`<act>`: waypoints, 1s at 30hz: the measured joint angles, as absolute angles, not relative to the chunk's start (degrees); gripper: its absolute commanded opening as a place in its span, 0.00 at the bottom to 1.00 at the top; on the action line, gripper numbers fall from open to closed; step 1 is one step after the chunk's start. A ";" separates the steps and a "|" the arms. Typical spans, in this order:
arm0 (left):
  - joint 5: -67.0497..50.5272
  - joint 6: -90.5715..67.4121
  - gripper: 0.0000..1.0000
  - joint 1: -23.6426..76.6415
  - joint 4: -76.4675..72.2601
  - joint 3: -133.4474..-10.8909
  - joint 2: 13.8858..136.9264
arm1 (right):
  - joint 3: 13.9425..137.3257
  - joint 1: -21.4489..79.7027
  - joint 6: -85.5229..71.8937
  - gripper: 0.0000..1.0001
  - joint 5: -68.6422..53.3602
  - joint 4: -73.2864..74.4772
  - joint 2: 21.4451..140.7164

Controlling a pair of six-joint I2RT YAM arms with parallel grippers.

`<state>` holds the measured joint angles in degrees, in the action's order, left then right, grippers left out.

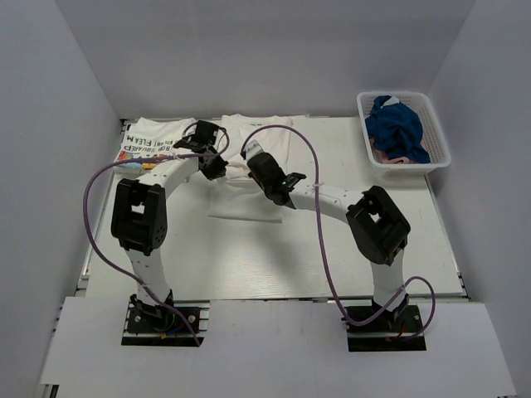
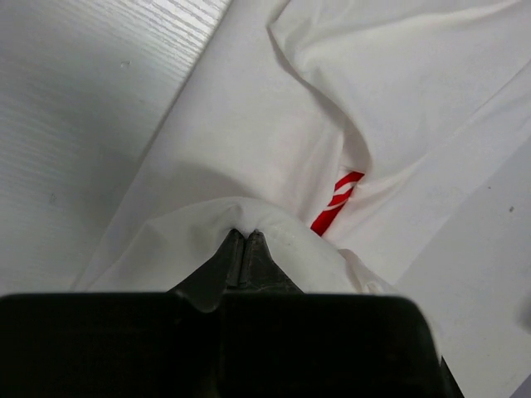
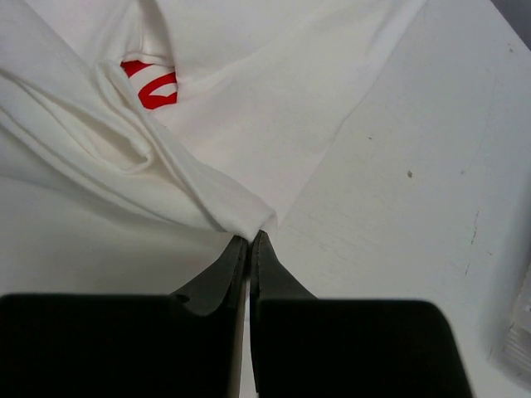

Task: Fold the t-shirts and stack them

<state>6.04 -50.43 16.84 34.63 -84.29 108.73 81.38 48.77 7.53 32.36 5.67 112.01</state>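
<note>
Left claw (image 2: 243,235) on tee (image 2: 249,124), white table (image 2: 83,99)

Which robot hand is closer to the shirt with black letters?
Left. The left gripper pinches the other shirt just right of the lettered shirt; the right gripper pinches farther right.

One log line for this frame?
phase: folding | left end effector: shut on red-print t-shirt | right end effector: shut on red-print t-shirt | lettered t-shirt: lying far left
</note>
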 measured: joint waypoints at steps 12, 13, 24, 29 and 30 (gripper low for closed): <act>8.80 -49.45 1.00 16.36 36.45 -95.53 116.84 | 87.44 43.90 4.25 0.90 30.33 4.80 120.84; 9.19 -49.10 1.00 16.23 36.84 -97.12 117.47 | 88.07 43.59 3.97 0.90 30.74 4.89 120.86; 11.33 -46.02 1.00 15.49 36.56 -82.06 103.09 | 79.50 43.77 -3.60 0.90 27.18 4.56 107.81; 10.37 -43.92 0.96 16.12 35.79 -67.35 93.76 | 69.06 43.88 -10.68 0.90 21.58 5.87 100.42; 9.80 -43.62 0.94 16.27 35.64 -64.99 93.14 | 66.26 43.88 -11.73 0.90 19.75 6.02 98.89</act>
<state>9.80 -43.62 16.27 35.64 -64.99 93.14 66.26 43.88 -11.73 19.75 6.02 98.89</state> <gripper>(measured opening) 0.974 0.904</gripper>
